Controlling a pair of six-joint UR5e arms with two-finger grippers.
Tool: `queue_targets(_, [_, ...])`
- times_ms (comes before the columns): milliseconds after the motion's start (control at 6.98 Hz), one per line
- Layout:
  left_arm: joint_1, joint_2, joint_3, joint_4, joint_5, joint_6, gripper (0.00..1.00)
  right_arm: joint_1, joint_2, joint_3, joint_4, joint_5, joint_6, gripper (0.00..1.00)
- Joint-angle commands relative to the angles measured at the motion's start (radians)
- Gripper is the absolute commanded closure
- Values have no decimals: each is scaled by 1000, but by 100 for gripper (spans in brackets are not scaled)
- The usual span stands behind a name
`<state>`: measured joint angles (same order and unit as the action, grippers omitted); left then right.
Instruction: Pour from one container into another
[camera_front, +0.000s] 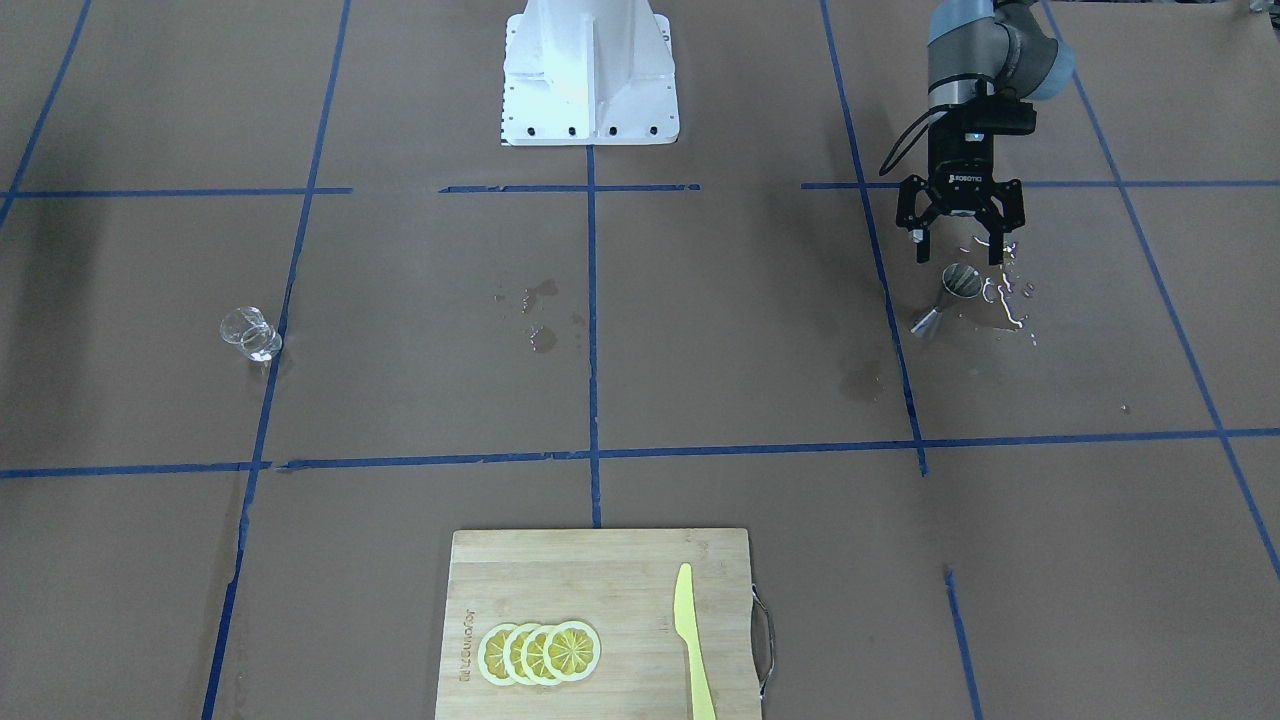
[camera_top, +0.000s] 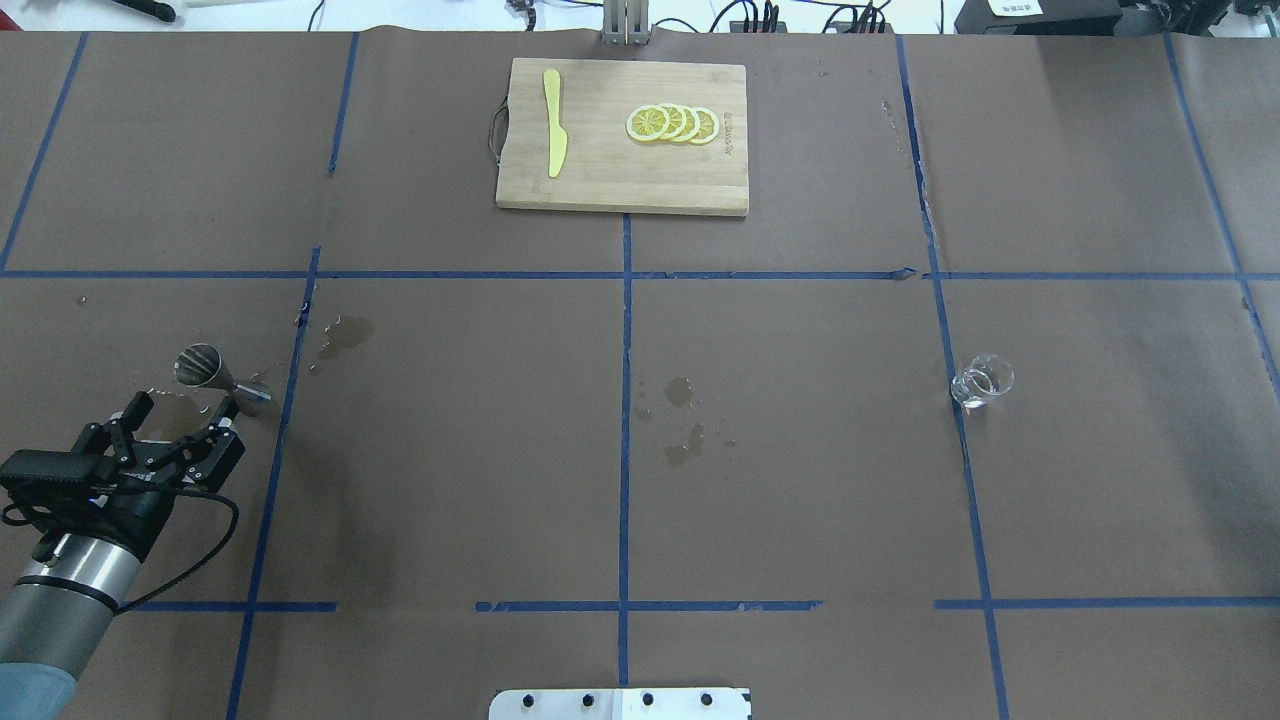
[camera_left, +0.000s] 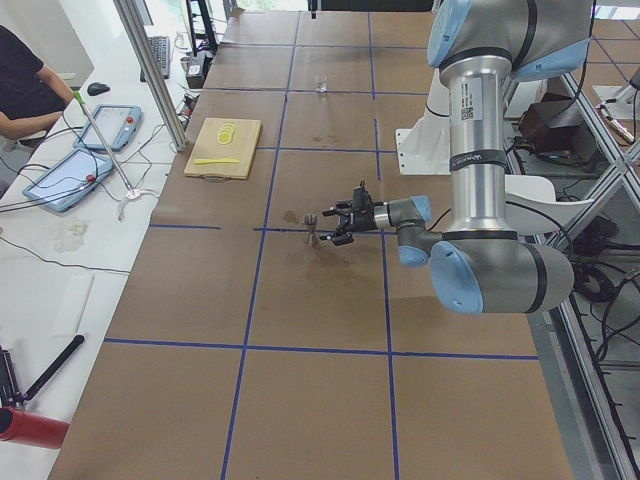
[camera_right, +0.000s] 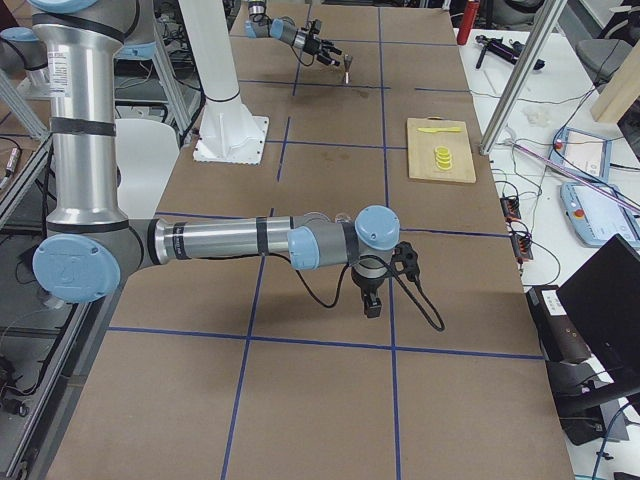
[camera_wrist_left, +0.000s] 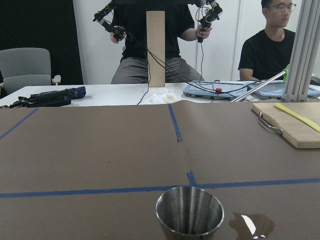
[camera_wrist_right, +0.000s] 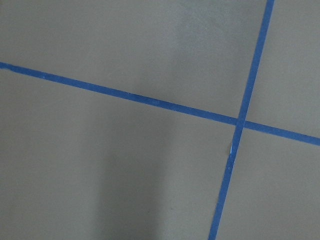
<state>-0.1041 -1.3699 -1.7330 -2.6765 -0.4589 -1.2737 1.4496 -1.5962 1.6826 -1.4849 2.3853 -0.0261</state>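
Two containers are shown on the brown paper-covered table (camera_top: 450, 480), both placed on the robot's side of the wooden cutting board (camera_top: 620, 180), which is taken as the reference. The steel jigger (camera_top: 215, 375) is set upright, well apart from the board and toward the robot's left of it, with its open mouth seen facing up in the left wrist view. The glass cup (camera_top: 981, 381) is set well apart from the board toward the robot's right, on a blue tape line, so that the whole width of the board and more is left between cup and jigger. The left gripper (camera_top: 185, 410) is held low on the side of the jigger away from the board, just beside it. Its jaws are spread wide, and nothing is held between them. A shiny puddle (camera_front: 1005, 300) is seen on the paper just beside the jigger. Darker wet stains (camera_top: 685, 420) are seen between the board and the robot's base. The right gripper (camera_right: 372, 305) is seen only from the side camera, pointed down at the table; its jaws are spread wide. Four lemon slices (camera_top: 673, 124) and a yellow knife (camera_top: 553, 135) are laid on the board.
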Motion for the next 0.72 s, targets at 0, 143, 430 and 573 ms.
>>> queue_targets(0, [1,-49,52,-3,0,0,1,0,-1,0,0,0,0,0])
queue_targets(143, [1,-57,64,-3,0,2,1,2,-1,0,0,0,0,0])
queue_targets(430, [1,-93,107,-3,-3,5,1,0,-2,3,0,0,-2,0])
queue_targets(573, [1,-119,137,-3,-4,5,1,0,-2,2,0,0,-2,0])
